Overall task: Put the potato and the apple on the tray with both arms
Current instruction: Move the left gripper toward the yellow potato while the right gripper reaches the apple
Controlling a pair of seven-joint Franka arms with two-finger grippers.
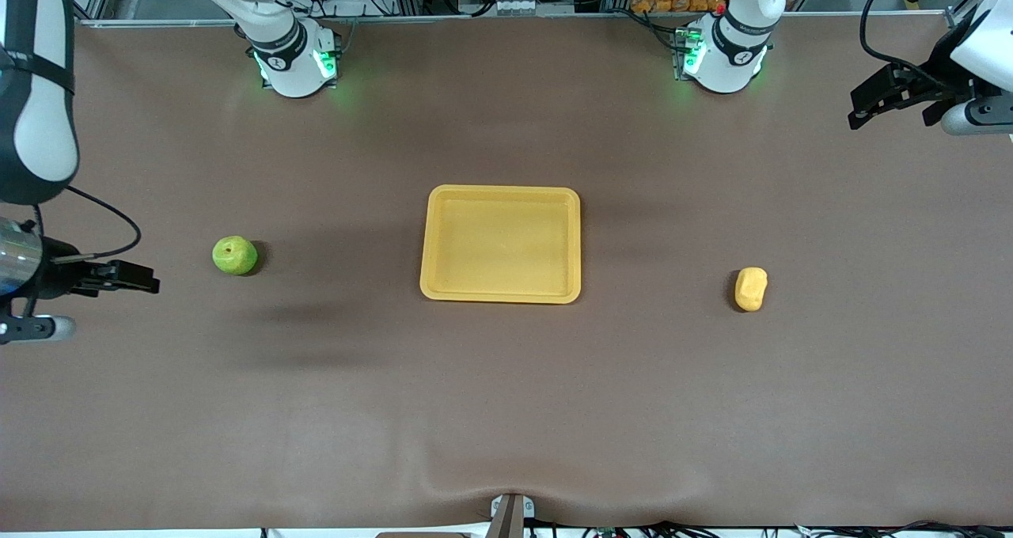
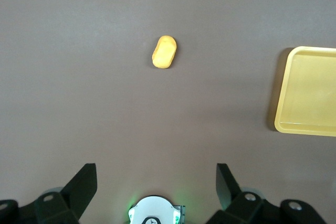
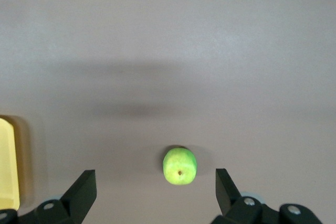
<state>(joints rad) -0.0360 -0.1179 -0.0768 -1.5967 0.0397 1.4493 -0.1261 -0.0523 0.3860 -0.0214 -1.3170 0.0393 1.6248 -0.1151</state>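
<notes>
Below the right gripper (image 3: 155, 182), which hangs with its fingers spread wide and nothing between them over the brown table (image 1: 506, 395) at the right arm's end, the small round yellow-green apple (image 1: 234, 255) sits just ahead of the fingertips, stem dimple up, a short way toward the shallow rectangular yellow-orange plastic tray (image 1: 431, 241) at mid-table. The left gripper (image 2: 156, 182), likewise released and empty, is raised over the left arm's end, and the lumpy oblong yellow-orange plastic potato (image 1: 750, 288) lies well ahead of it, between it and the tray. Neither gripper is approaching yet, so each pincer should first centre over its fruit before descending. The apple is round and smooth and will likely roll if one finger touches first, so the right fingers should straddle its widest part evenly. The left gripper should probably close across the potato's narrow width. Both need a full lift to clear the tray's raised rim.
</notes>
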